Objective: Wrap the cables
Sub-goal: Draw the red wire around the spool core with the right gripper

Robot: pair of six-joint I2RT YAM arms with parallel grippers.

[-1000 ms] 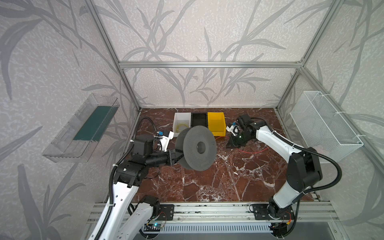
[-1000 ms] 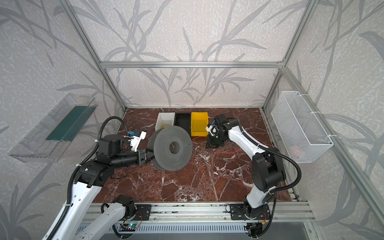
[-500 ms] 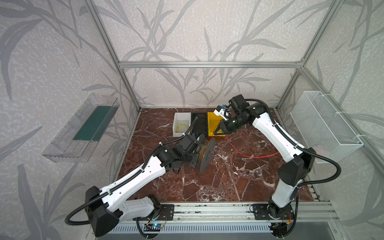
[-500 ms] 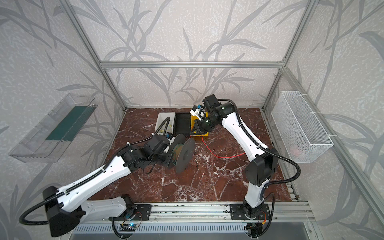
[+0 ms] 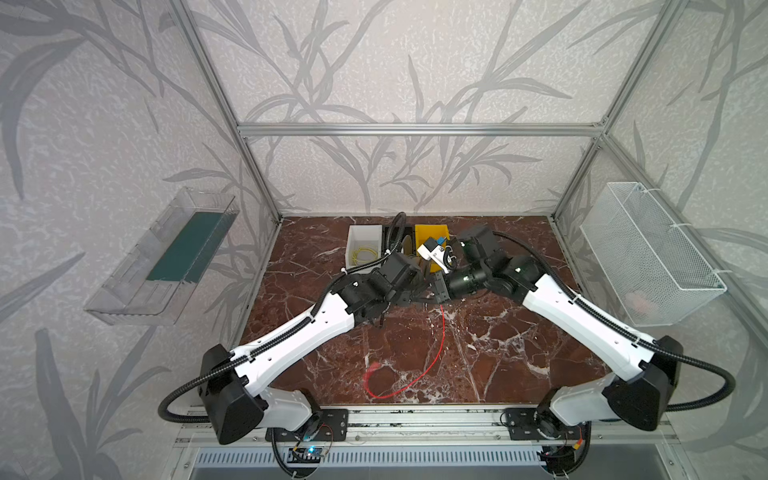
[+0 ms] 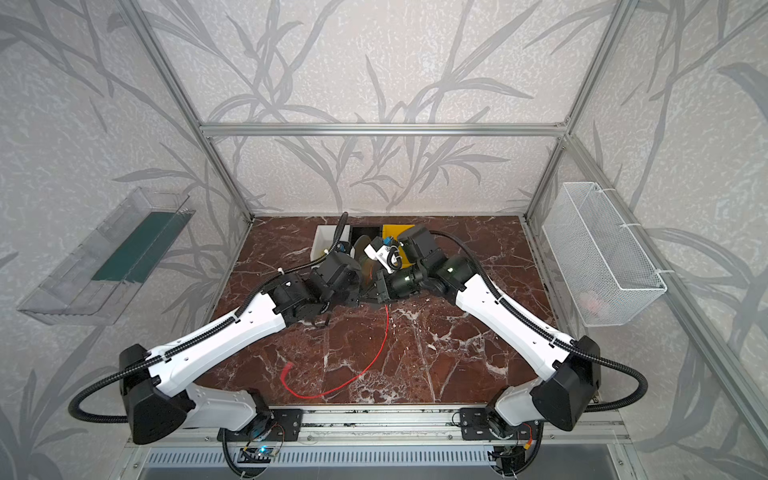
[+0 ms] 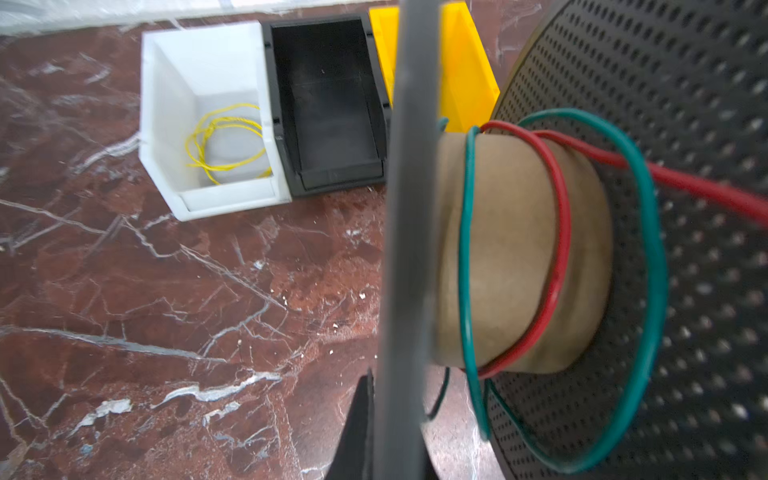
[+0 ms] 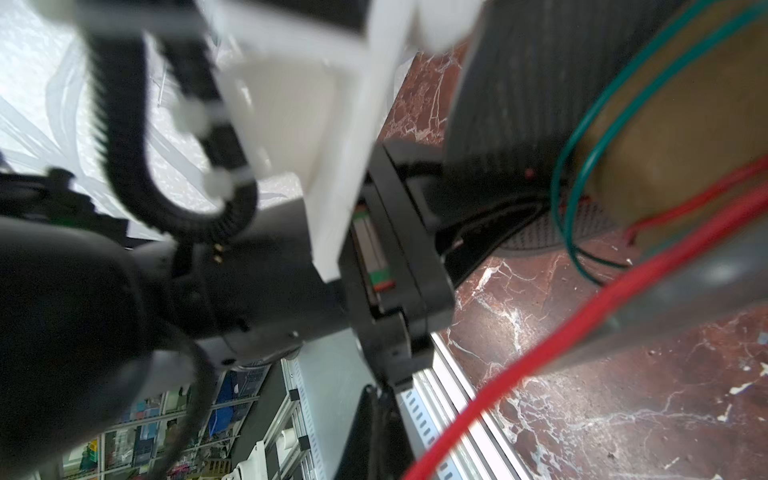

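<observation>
The two arms meet at the far middle of the table (image 5: 498,353). The left gripper (image 5: 413,291) is squeezed tight on the thin grey rim of the spool (image 7: 685,208). This holds the spool on its edge and leaves its brown middle free to take cable. The red cable (image 7: 557,249) goes round that middle about once, beside a loose green cable (image 7: 467,249). The right gripper (image 5: 436,296) is closed and seems to pinch the red cable just right of the spool, I think to keep it tight. The rest lies slack toward the near edge. The yellow cable (image 7: 226,143) sits curled in the white bin (image 7: 199,62), far left
</observation>
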